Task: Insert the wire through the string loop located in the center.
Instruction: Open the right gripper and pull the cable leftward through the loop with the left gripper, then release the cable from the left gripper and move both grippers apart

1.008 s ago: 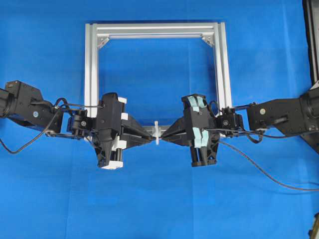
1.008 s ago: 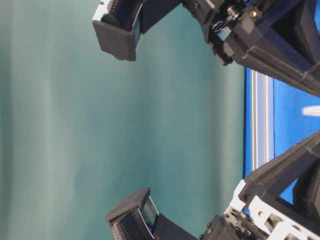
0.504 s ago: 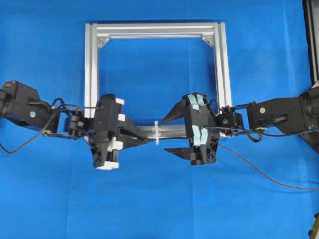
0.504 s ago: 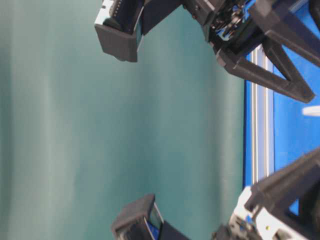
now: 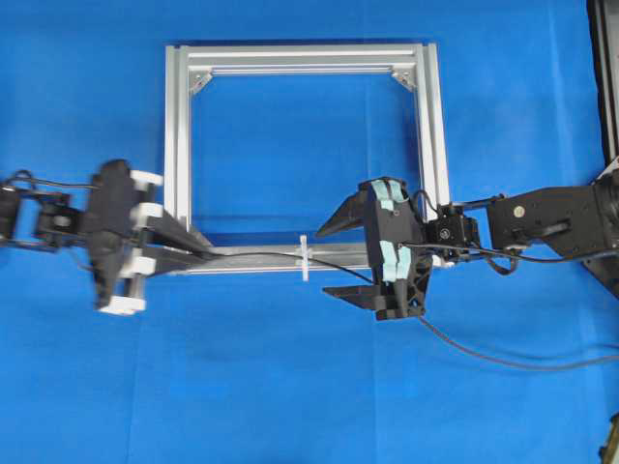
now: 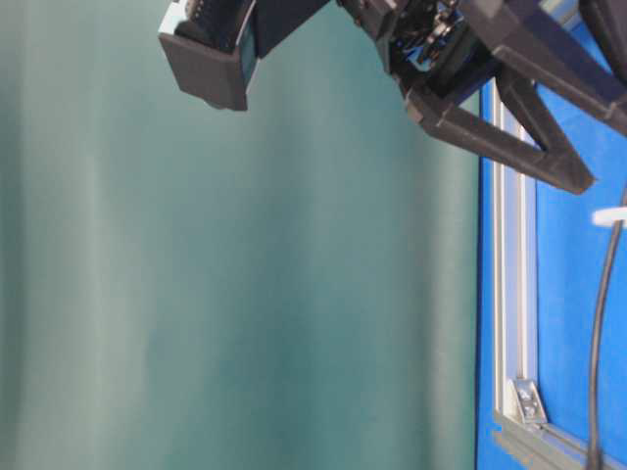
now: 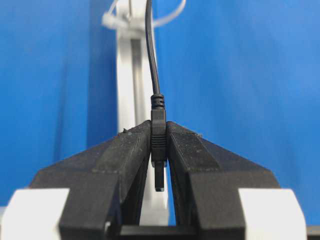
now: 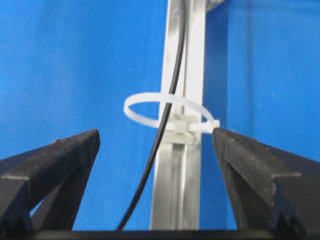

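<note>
Since the earlier pictures, the left hand (image 5: 179, 246) has been pulled far out to the left side, away from the middle, and the right hand (image 5: 334, 259) has been opened wide where it was shut before. Nearest in the left wrist view, the small dark plug at the end of the wire (image 7: 158, 140) is seen squeezed tight between the two black fingers (image 7: 132, 150) of the left hand, so the wire is gripped there and can be dragged along. From the plug, the wire is stretched away over the silver frame (image 7: 131, 70) toward the white string loop (image 7: 165, 17) farther off. In the right wrist view, the wire (image 8: 167, 115) is seen passing right through the string loop (image 8: 150, 107), which is tied to the front bar of the frame (image 8: 182, 165). The right hand's fingers (image 8: 60, 155) are spread on both sides of the loop and nothing is held by them; it looks as if the wire was let go so it could slide freely. From above, the wire (image 5: 253, 256) is laid along the front bar, through the loop (image 5: 304, 259), then past the right hand and off to the right across the blue bench (image 5: 290, 387). The threading looks done, and more wire is probably being drawn through.
</note>
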Tool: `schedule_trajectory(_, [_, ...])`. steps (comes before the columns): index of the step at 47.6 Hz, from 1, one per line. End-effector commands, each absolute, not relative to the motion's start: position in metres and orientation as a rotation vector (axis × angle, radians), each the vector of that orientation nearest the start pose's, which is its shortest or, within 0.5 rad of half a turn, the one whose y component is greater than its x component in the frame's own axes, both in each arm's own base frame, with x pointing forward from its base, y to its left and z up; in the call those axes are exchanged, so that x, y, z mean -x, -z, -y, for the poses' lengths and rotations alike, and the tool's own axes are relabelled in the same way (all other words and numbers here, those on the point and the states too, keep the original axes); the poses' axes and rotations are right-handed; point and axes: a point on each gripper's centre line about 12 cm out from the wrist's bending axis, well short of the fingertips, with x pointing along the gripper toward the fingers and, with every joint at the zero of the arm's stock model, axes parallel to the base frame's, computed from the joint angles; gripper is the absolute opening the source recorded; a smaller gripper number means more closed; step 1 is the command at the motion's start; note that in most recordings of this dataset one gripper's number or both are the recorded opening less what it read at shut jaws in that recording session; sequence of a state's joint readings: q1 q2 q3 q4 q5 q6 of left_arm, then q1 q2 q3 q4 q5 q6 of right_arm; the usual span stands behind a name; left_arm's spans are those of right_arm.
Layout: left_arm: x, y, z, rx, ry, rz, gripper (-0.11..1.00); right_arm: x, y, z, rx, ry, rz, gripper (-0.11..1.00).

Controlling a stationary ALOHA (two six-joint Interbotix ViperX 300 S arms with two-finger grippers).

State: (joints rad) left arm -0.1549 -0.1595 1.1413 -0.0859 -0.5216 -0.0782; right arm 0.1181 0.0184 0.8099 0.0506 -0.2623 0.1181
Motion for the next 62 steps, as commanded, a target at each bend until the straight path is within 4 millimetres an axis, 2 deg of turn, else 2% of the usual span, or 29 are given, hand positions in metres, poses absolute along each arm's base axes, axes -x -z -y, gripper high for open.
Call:
schedule_trajectory(1, [-0.266, -0.139, 0.037, 0.104, 0.080, -0.435, 0.09, -0.368, -0.154, -0.042, -0.127, -0.058, -0.536, 0.89])
schedule_trajectory(6, [-0.247, -0.139, 0.034, 0.104, 0.080, -0.429, 0.09, -0.369, -0.155, -0.042, -0.127, -0.059, -0.533, 0.89])
schedule_trajectory(12, [-0.236, -0.136, 0.032, 0.079, 0.088, -0.448, 0.09, -0.369, -0.155, -0.042, -0.127, -0.057, -0.539, 0.89])
schedule_trajectory(22, [-0.233, -0.122, 0.034, 0.041, 0.098, -0.598, 0.09, -0.369, -0.158, -0.042, -0.126, -0.060, -0.530, 0.89])
schedule_trajectory(33, [-0.236, -0.123, 0.034, 0.043, 0.098, -0.598, 0.10, -0.369, -0.161, -0.042, -0.128, -0.060, -0.523, 0.89])
schedule_trajectory(36, [-0.236, -0.123, 0.034, 0.054, 0.094, -0.599, 0.21, -0.369, -0.161, -0.042, -0.128, -0.060, -0.523, 0.89])
schedule_trajectory(44, [-0.236, -0.123, 0.034, 0.056, 0.092, -0.599, 0.70, -0.370, -0.162, -0.042, -0.128, -0.059, -0.522, 0.89])
schedule_trajectory(48, [-0.236, -0.123, 0.034, 0.056, 0.094, -0.596, 0.87, -0.369, -0.162, -0.042, -0.128, -0.059, -0.522, 0.89])
schedule_trajectory(54, [-0.236, -0.126, 0.034, 0.059, 0.092, -0.588, 0.84, -0.369, -0.163, -0.042, -0.128, -0.060, -0.525, 0.89])
schedule_trajectory(62, [-0.240, -0.140, 0.034, 0.060, 0.098, -0.533, 0.86, -0.368, -0.169, -0.042, -0.129, -0.060, -0.524, 0.89])
